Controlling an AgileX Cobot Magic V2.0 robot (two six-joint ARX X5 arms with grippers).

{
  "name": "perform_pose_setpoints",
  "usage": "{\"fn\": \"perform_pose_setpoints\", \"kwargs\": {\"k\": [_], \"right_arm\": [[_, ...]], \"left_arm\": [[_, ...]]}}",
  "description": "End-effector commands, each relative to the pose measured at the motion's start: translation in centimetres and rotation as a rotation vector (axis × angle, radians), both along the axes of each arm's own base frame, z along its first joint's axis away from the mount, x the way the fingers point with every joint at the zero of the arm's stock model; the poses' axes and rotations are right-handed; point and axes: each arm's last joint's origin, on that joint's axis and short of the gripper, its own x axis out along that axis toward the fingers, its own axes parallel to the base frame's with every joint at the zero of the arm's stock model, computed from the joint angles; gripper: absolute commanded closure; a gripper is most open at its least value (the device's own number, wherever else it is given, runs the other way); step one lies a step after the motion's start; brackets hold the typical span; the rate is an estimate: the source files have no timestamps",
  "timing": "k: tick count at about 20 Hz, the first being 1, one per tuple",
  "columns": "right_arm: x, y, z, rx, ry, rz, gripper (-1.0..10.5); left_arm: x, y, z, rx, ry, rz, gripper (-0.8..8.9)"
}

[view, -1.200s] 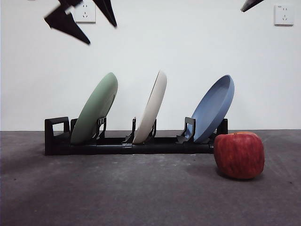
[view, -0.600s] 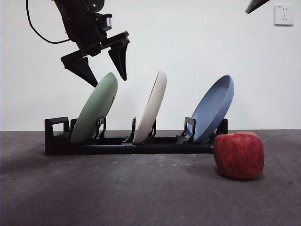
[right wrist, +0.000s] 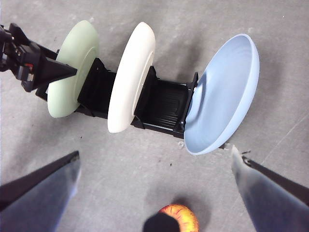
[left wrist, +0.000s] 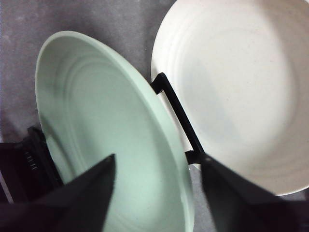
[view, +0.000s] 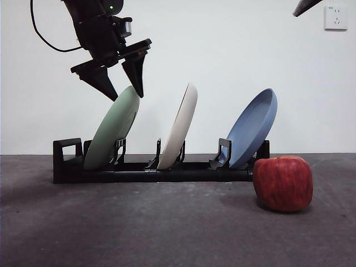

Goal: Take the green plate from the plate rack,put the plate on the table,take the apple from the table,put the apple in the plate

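Left end effector (view: pixel 122 88) sits at the upper left of the front frame, jaws spread wide and straddling the top rim of the green plate (view: pixel 114 129), one tip on each side of it! From the front the tips look right at the rim, though contact can't be confirmed; the wrist camera shows both black jaws apart with the plate's pale hollow (left wrist: pixel 104 140) between them, nothing clamped yet.

That green plate stands on edge in the plate rack (view: pixel 150 169), in the slot nearest the squared loop handle at the left of the frame. It tilts, top rim leaning toward the right of the frame, its long axis running from lower left up to upper right. Next along, a cream plate (view: pixel 179 128) leans the same way in the middle slot, and a blue plate (view: pixel 253 128) leans in the last slot on the right.

Down at the lower right, the apple (view: pixel 282 183) rests on the desk (view: pixel 139 228), just in front of the rack's right end and near the blue plate, stem side up.

Right end effector (right wrist: pixel 154 193) waits high; only a dark tip shows at the front frame's top right corner (view: pixel 306 5). Its own camera looks down over the whole rack, jaws spread wide and holding nothing, with the apple (right wrist: pixel 178 218) peeking in at the lower middle of that frame.
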Motion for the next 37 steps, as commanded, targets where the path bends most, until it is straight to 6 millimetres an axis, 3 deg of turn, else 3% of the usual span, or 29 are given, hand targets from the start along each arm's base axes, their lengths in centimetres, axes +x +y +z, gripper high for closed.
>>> {"fn": "perform_pose_setpoints", "kwargs": {"k": [1, 4, 10, 15, 20, 26, 30, 33, 37], "right_arm": [[0.2, 0.1, 0.0, -0.009, -0.008, 0.005, 3.6], [0.2, 0.1, 0.0, -0.009, -0.008, 0.005, 3.6], [0.2, 0.1, 0.0, -0.008, -0.010, 0.005, 3.6], [0.2, 0.1, 0.0, -0.008, -0.010, 0.004, 3.6], [0.2, 0.1, 0.0, -0.008, -0.011, 0.004, 3.6], [0.2, 0.1, 0.0, -0.012, -0.013, 0.009, 3.6], [0.2, 0.0, 0.0, -0.019, -0.019, 0.016, 3.6], [0.2, 0.0, 0.0, -0.028, -0.021, 0.007, 3.6], [0.3, -0.1, 0.0, -0.049, -0.028, -0.016, 3.6]], "left_arm": [[0.1, -0.1, -0.2, 0.001, 0.006, 0.004, 6.97], [0.1, -0.2, -0.2, -0.003, 0.005, 0.000, 8.26], [-0.6, -0.4, 1.5, -0.024, -0.030, -0.015, 8.26], [-2.2, -1.1, 7.8, -0.138, -0.124, -0.097, 8.26], [-7.6, -1.6, 16.2, -0.164, -0.287, -0.204, 8.26], [-16.2, -3.0, 21.5, -0.139, -0.470, -0.325, 8.22], [-22.2, -4.9, 20.7, 0.040, -0.488, -0.373, 8.22], [-25.9, -5.8, 17.4, 0.152, -0.406, -0.435, 8.22], [-28.1, -6.5, 11.8, 0.241, -0.235, -0.453, 8.22]]}}
